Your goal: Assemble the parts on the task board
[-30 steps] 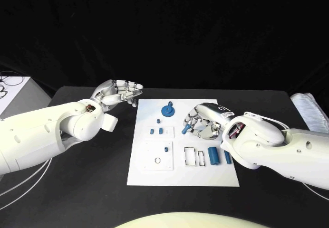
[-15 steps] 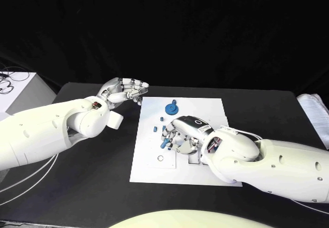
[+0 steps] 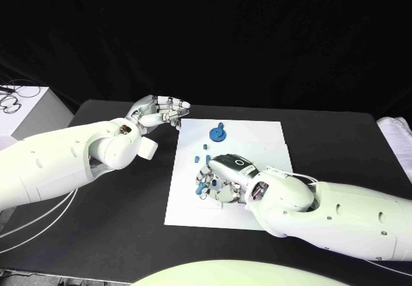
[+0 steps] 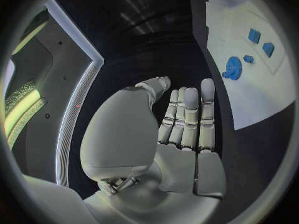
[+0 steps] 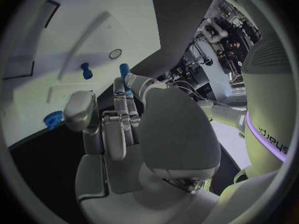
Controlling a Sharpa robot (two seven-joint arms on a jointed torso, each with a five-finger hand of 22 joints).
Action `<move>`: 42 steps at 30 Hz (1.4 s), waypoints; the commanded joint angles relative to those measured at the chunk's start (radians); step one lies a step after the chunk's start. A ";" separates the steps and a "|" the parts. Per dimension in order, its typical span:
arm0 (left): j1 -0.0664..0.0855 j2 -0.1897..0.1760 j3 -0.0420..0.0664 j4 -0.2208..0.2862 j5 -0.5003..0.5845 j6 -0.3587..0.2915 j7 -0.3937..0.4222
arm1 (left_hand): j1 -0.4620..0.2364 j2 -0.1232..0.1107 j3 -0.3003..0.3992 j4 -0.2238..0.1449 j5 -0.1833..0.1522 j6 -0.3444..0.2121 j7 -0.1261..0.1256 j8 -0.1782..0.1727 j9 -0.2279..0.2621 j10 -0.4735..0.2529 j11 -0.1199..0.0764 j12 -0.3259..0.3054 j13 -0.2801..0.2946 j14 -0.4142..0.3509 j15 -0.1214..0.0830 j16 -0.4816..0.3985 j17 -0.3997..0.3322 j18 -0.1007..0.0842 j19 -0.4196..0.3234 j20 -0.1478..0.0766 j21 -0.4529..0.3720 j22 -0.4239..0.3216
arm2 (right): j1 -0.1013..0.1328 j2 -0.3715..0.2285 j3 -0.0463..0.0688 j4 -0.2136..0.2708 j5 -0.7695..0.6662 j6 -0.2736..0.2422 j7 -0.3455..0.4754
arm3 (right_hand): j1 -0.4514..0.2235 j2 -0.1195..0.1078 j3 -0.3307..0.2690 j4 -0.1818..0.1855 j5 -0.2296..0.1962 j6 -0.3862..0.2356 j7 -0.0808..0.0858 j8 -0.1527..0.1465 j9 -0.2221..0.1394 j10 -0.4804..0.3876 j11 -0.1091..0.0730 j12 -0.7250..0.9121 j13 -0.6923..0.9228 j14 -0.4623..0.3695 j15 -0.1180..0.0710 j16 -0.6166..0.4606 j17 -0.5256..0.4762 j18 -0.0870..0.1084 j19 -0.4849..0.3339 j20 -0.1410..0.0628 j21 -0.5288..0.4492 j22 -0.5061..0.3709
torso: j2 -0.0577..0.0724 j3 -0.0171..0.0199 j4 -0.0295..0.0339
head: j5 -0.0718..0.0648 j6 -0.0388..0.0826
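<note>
A small blue peg is pinched in the fingers of the right robot hand, above the near left part of the white task board. A round blue gear and two small blue blocks are seen nearer the board's far edge. The left robot hand is held beside the board's far left corner over the black table, fingers curled in, nothing gripped.

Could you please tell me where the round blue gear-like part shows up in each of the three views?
Head view: round blue gear-like part near the white task board's far edge.
Left wrist view: beyond the left hand's fingertips.
Right wrist view: at the board's edge.
Shared landmark: the board.
</note>
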 commanded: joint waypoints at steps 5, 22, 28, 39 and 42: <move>-0.001 0.000 0.001 0.001 0.005 0.017 0.003 | 0.007 0.001 -0.004 0.000 0.002 -0.004 -0.001 0.003 -0.001 -0.003 0.003 -0.004 -0.001 0.003 0.000 0.004 0.001 0.014 0.007 0.002 -0.005 -0.001 | -0.004 0.000 -0.002 -0.005 -0.044 0.050 0.007 | -0.006 0.002 0.002 -0.007 0.002 0.003 0.003 0.038 0.077 0.001 0.002 -0.005 0.001 0.074 -0.003 0.003 0.110 -0.018 0.001 -0.003 -0.005 0.000 | -0.001 0.0007 -0.0007 | 0.001 -0.005; -0.001 -0.002 0.001 0.002 0.005 0.018 0.000 | 0.007 0.001 -0.005 0.000 0.002 -0.005 0.000 0.004 -0.001 -0.004 0.004 -0.004 -0.002 0.002 0.000 0.004 0.000 0.014 0.007 0.003 -0.005 -0.001 | -0.005 -0.008 -0.004 -0.007 -0.088 0.109 -0.018 | -0.020 0.000 0.004 -0.010 -0.006 0.000 0.002 0.041 0.082 0.002 0.002 -0.006 0.002 0.074 -0.002 0.004 0.111 -0.018 0.000 -0.003 -0.005 0.002 | -0.001 0.0002 0.0005 | -0.001 -0.009; -0.001 -0.003 0.001 0.002 0.005 0.018 0.000 | 0.007 0.001 -0.005 0.000 0.002 -0.005 0.000 0.004 -0.001 -0.004 0.004 -0.004 -0.002 0.002 0.000 0.004 0.000 0.014 0.007 0.003 -0.005 -0.001 | -0.005 -0.003 -0.005 -0.014 -0.102 0.110 -0.025 | -0.021 -0.001 0.004 -0.010 -0.006 0.000 0.002 0.041 0.083 0.002 0.002 -0.007 0.002 0.075 -0.002 0.004 0.111 -0.018 0.000 -0.003 -0.006 0.002 | 0.000 -0.0005 0.0004 | -0.002 -0.008; -0.001 -0.004 0.001 0.003 0.005 0.017 -0.001 | 0.007 0.001 -0.005 0.000 0.002 -0.005 0.000 0.004 -0.001 -0.004 0.004 -0.004 -0.002 0.002 0.000 0.004 0.000 0.014 0.007 0.003 -0.005 -0.001 | -0.012 0.014 -0.010 -0.023 -0.126 0.107 -0.030 | -0.022 -0.001 0.005 -0.011 -0.006 -0.001 0.002 0.041 0.084 0.002 0.002 -0.007 0.002 0.074 -0.003 0.003 0.110 -0.018 0.000 -0.002 -0.005 0.002 | -0.001 -0.0001 0.0003 | -0.002 -0.008; -0.001 -0.004 0.001 0.003 0.005 0.018 -0.001 | 0.007 0.001 -0.005 0.000 0.002 -0.005 0.000 0.004 -0.001 -0.004 0.004 -0.004 -0.002 0.002 0.000 0.004 0.000 0.014 0.007 0.003 -0.005 -0.001 | -0.013 0.017 -0.011 -0.023 -0.129 0.107 -0.029 | -0.024 -0.002 0.006 -0.012 -0.006 -0.002 0.002 0.041 0.084 0.001 0.002 -0.007 0.002 0.074 -0.003 0.003 0.109 -0.017 0.000 -0.002 -0.007 0.001 | -0.001 -0.0004 0.0003 | -0.002 -0.008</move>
